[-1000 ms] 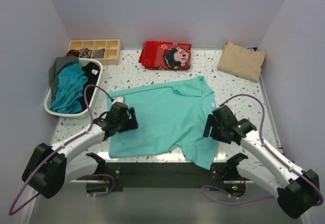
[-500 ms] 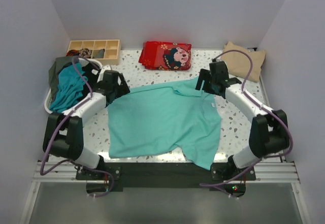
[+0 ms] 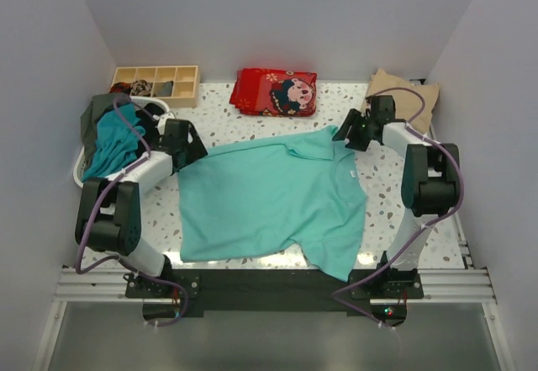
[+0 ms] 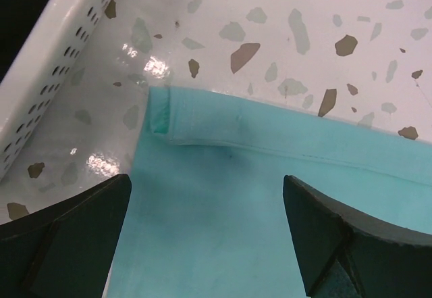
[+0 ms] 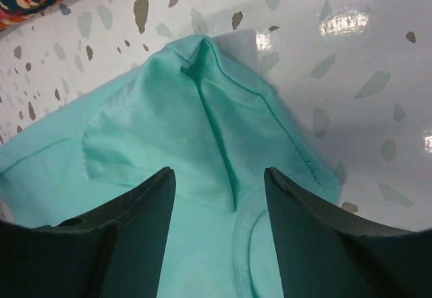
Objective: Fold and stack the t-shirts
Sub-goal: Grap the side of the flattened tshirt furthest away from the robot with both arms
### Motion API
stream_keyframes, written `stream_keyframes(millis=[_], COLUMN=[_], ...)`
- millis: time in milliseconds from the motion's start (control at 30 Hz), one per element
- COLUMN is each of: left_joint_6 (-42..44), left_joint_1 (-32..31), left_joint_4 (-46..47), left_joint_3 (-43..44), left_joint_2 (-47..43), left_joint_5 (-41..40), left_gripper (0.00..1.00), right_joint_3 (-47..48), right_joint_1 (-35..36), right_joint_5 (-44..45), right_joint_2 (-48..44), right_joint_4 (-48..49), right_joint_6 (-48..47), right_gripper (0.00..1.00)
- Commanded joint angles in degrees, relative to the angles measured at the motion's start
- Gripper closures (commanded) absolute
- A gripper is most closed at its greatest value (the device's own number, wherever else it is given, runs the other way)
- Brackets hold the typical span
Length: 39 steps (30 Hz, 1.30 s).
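Top external view puts the task early on. One turquoise tee (image 3: 269, 203) lies spread flat in the middle of the worktop (image 3: 395, 194), neck to its right, with no fold made in it yet. Its near-right sleeve droops over the worktop's front edge. Beyond the tee's far-right corner sits a beige tee (image 3: 412, 98), already folded into a neat pad, and I judge it the start of the stack. Left of the turquoise tee, a white basket (image 4: 47, 61) holds a heap of unfolded tees (image 3: 109, 144) in teal, black and grey-green, all waiting.

The left claw (image 4: 206, 196) hangs over the tee's far-left hem corner. Its fingers are spread wide on either side of the slightly rolled hem, and they grip nothing. The right claw (image 5: 219, 196) hovers over the tee's far-right sleeve by the collar, likewise spread apart and empty.

Both arms look set for a two-corner pinch on the tee's far edge, so the first fold seems to be the step in hand. Left to do are folding this tee, placing it on the beige one, then working through the heap in the basket.
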Motion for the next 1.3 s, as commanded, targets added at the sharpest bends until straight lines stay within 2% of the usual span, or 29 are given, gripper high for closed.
stream_keyframes(millis=[0, 167, 700, 900, 1100, 1200, 1267], left_joint_6=[-1.0, -0.8, 0.0, 0.2, 0.4, 0.6, 0.6], left_joint_1=[2.9, 4.2, 4.4, 4.4, 4.4, 4.4, 4.4], left_joint_4=[4.1, 5.1, 7.1, 7.1, 7.3, 7.3, 7.3], left_joint_3=[-1.4, -2.7, -2.7, -2.7, -2.6, -2.5, -2.5], left_joint_2=[-0.7, -0.6, 1.5, 1.7, 1.8, 2.1, 2.2], left_joint_5=[1.7, 3.3, 5.3, 5.3, 5.2, 4.9, 4.7], left_gripper=[0.0, 0.0, 0.0, 0.01, 0.05, 0.12, 0.21], right_joint_3=[1.8, 0.8, 3.7, 4.1, 4.4, 4.4, 4.0], right_joint_1=[0.6, 0.6, 1.1, 1.7, 2.3, 2.4, 2.4], right_joint_5=[-6.9, -8.6, -5.0, -4.6, -6.1, -7.2, -7.5], right_joint_2=[-0.8, -0.6, 4.1, 5.1, 5.9, 5.7, 4.7], right_joint_4=[3.3, 4.2, -2.8, -2.7, -2.1, -1.3, -0.8], right_joint_6=[0.5, 0.4, -3.7, -4.9, -5.2, -5.2, -5.1], right_gripper=[0.42, 0.47, 0.52, 0.55, 0.71, 0.84, 0.93])
